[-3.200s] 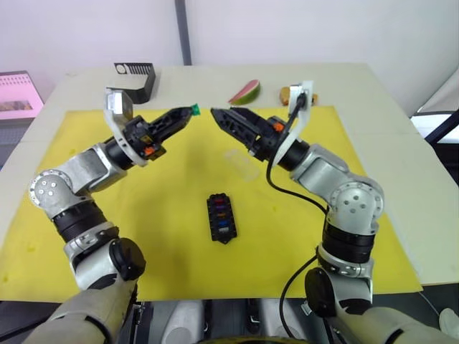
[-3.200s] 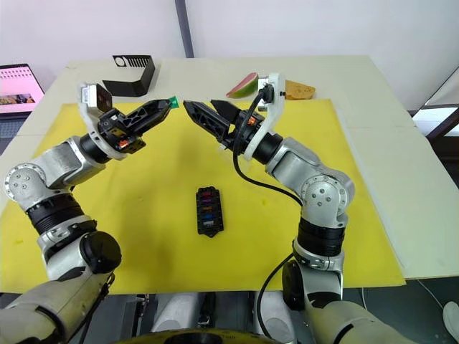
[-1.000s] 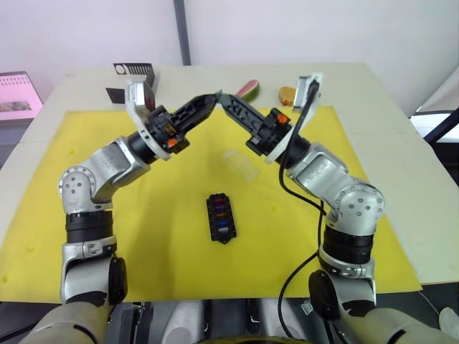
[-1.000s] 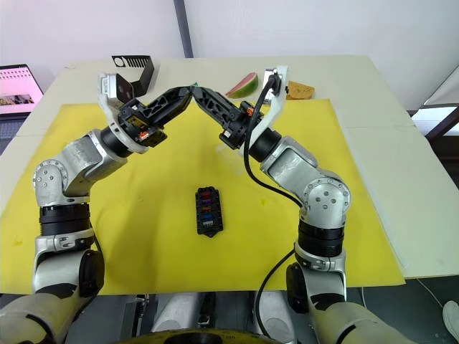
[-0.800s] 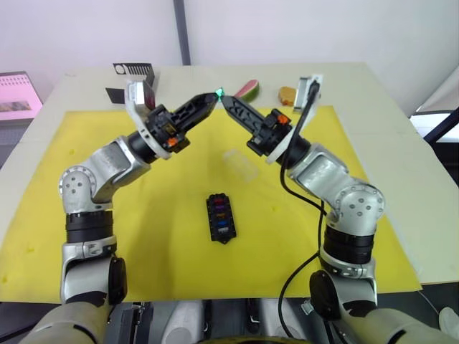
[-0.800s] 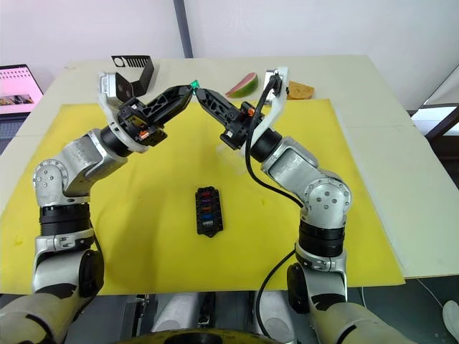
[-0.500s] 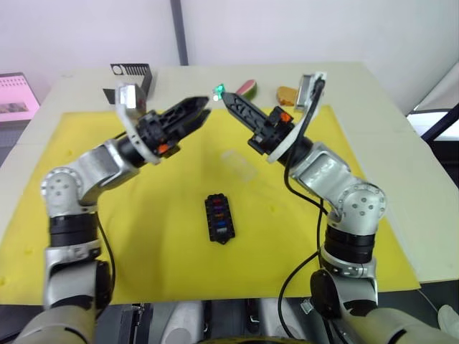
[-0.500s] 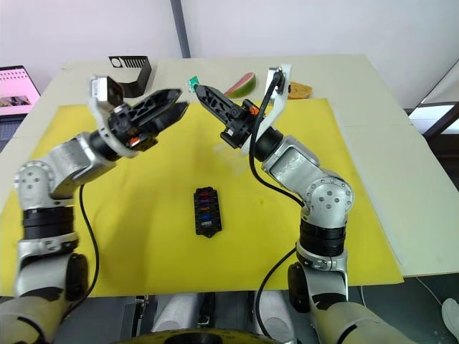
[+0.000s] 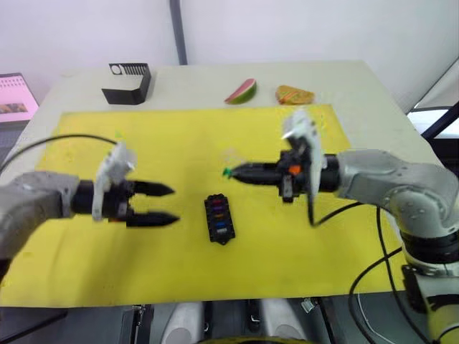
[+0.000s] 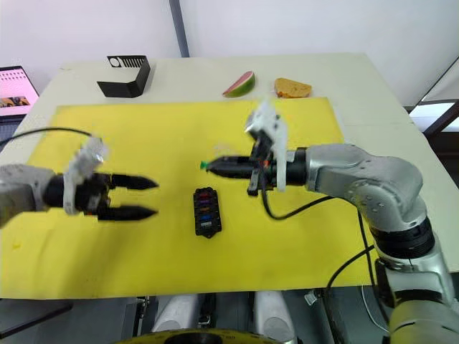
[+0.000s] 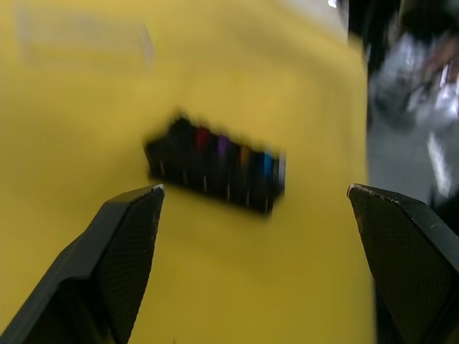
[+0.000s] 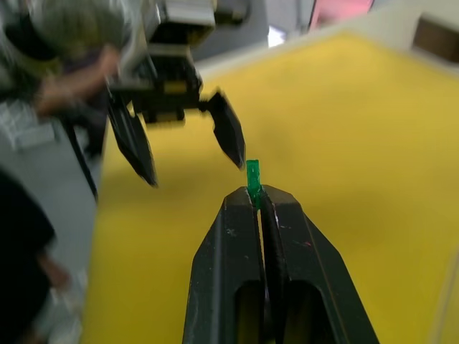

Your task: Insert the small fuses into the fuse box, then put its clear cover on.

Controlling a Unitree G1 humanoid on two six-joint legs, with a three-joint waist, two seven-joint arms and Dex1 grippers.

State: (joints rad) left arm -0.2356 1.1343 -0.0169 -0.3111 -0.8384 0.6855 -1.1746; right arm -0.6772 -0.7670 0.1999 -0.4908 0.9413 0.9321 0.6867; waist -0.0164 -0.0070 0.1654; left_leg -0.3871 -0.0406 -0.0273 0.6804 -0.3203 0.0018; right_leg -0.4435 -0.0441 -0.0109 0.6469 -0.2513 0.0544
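The black fuse box (image 9: 219, 218) lies on the yellow mat (image 9: 344, 244) with red, purple, tan and blue small fuses (image 11: 231, 152) in its slots. My right gripper (image 9: 232, 172) points left just beyond the box's far end, shut on a small green fuse (image 12: 252, 174) that sticks out of its tips. To the left of the box, my left gripper (image 9: 173, 204) stands open with nothing between its fingers, aimed at the box. The clear cover (image 11: 84, 41) lies faintly on the mat beyond the box.
At the back of the table stand an open black frame with a slotted back (image 9: 128, 80), a watermelon slice (image 9: 242, 91) and a piece of bread (image 9: 295, 94). A pink-screened laptop (image 9: 14, 97) sits off the table's left side.
The green fuse passed from my left gripper to my right. The left gripper opened and swung down to the box's left. The right arm lowered with the fuse toward the box.
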